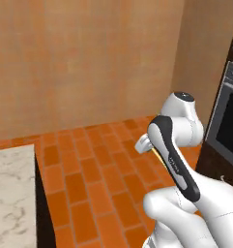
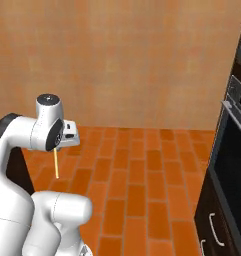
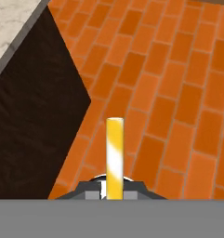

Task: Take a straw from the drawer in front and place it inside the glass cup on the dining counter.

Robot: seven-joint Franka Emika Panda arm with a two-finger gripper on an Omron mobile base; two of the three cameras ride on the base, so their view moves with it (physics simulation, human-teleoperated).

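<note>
My gripper [image 3: 114, 189] is shut on the straw [image 3: 115, 155], a thin pale yellow stick that sticks out from between the jaws over the brick floor. From the right base the straw [image 2: 56, 164] hangs straight down below the hand, with the gripper [image 2: 55, 149] mostly hidden behind the wrist. A corner of the dining counter [image 1: 11, 193] with its beige marbled top lies low on the left, and its top [image 3: 13, 18] and dark side panel appear under the hand. The drawer and the glass cup are out of view.
Orange brick floor [image 2: 142, 180] stretches ahead to a tan wall. A built-in oven [image 1: 229, 116] in dark cabinetry stands on the right, with small dark drawers with silver handles [image 2: 216, 230] beneath it.
</note>
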